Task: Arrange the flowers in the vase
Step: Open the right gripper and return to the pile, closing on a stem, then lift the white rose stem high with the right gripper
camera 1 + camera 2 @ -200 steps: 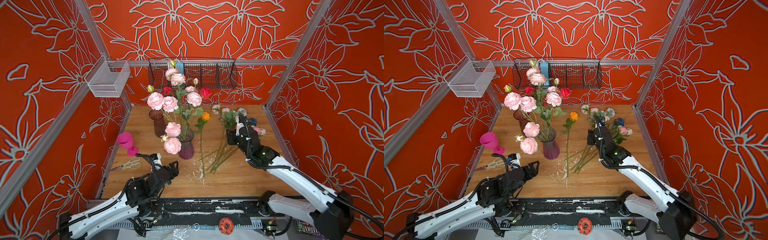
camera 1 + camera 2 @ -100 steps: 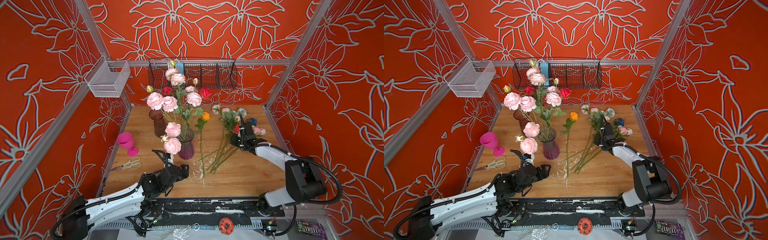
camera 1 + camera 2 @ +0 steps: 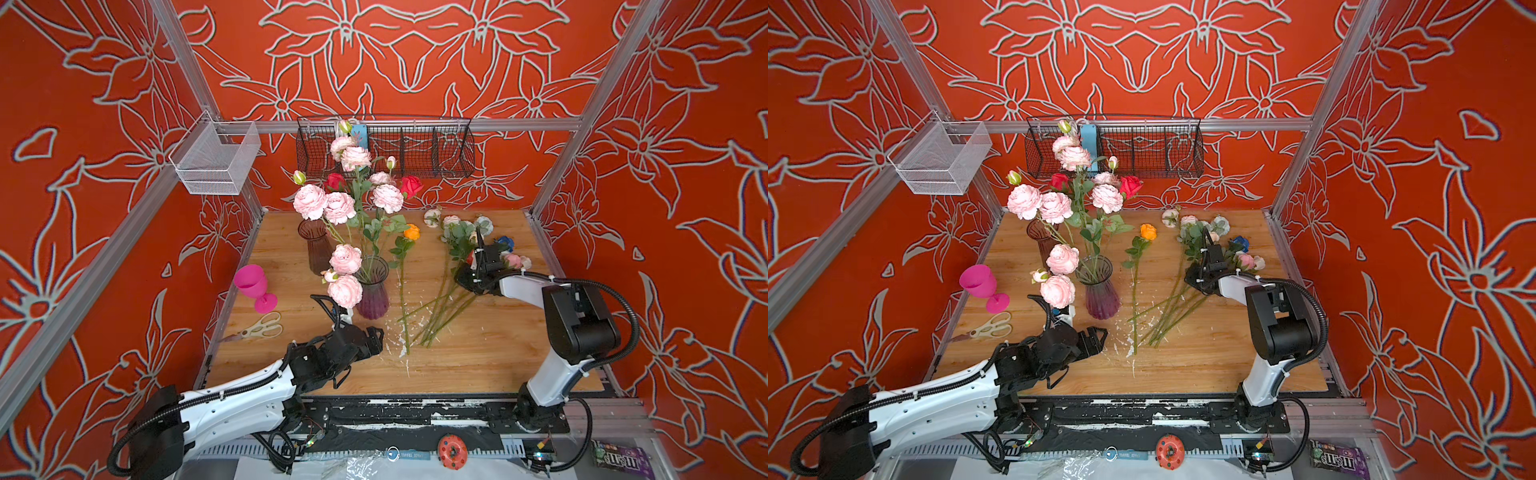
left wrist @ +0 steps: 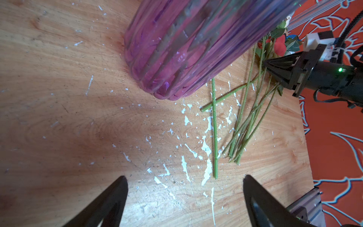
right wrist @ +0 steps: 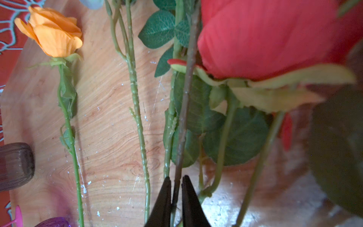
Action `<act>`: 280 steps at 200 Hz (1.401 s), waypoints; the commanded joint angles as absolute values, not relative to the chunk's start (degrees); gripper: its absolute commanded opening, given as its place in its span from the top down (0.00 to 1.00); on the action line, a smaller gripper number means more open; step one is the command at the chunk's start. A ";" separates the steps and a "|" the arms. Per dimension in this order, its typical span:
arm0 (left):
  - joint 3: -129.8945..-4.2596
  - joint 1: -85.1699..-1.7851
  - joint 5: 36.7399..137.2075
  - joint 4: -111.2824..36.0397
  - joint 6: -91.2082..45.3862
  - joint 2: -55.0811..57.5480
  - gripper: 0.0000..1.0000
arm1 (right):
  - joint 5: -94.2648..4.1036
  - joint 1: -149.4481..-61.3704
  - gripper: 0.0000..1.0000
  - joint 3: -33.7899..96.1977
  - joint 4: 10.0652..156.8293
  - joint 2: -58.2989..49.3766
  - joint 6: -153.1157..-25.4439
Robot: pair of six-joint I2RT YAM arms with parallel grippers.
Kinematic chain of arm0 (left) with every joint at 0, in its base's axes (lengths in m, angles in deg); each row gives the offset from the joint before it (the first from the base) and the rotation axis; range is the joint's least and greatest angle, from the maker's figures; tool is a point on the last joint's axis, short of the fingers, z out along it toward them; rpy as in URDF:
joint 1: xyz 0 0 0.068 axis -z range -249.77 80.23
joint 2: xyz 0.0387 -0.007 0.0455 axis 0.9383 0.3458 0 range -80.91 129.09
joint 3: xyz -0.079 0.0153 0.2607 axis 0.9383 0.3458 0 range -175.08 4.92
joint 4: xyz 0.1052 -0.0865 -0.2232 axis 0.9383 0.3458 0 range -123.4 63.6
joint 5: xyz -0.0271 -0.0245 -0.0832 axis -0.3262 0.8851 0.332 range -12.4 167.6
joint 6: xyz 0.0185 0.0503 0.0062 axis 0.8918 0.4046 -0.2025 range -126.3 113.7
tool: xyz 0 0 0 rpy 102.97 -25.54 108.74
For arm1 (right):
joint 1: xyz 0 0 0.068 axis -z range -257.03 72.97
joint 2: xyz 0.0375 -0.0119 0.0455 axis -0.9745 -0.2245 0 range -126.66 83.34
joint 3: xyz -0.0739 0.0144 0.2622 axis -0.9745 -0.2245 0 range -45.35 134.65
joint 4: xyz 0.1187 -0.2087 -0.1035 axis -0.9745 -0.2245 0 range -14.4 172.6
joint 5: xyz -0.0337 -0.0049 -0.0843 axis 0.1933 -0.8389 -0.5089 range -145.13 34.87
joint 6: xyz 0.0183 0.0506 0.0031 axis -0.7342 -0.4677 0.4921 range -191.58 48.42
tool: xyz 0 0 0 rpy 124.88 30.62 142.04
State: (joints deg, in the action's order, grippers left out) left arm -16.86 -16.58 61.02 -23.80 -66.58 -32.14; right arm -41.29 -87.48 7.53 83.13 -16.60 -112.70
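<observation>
A: Both top views, what's where?
B: Some flowers (image 3: pixel 309 201) stand in the vase (image 3: pixel 372 297), the rest lie flat just right of it.
A: Left wrist?
B: Left gripper (image 4: pixel 184 176) gaping wide, nothing in it, near the vase.
A: Right wrist?
B: Right gripper (image 5: pixel 175 186) pinched onto a stem (image 5: pixel 185 110), well clear of the vase.

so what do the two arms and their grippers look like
The left arm and right arm have white shells, black joints and ribbed black cable hoses zip-tied along them. The left gripper and right gripper are black with tapered, pointed fingers. A green light glows on the right gripper's body.
</observation>
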 commanded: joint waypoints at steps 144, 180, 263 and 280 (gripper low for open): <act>-19.16 -16.99 59.24 -24.08 -64.88 -34.04 0.07 | -44.56 -87.35 0.99 -5.60 105.02 14.87 -114.03; -19.07 -16.95 58.62 -23.99 -64.40 -34.90 0.07 | -46.99 -89.48 1.00 -8.63 106.00 20.65 -110.02; -16.10 -17.07 45.71 -15.65 -75.20 -41.71 0.07 | -57.75 -102.30 1.00 -13.78 101.38 41.74 -101.58; -13.83 -17.14 43.47 -15.65 -78.87 -45.20 0.08 | -57.02 -103.33 1.00 -13.30 102.24 43.10 -101.25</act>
State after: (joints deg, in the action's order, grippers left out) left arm -16.64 -16.71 50.45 -18.72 -71.93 -41.56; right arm -54.38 -101.98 -12.75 100.44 41.34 -104.07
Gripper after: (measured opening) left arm 0.926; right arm 0.068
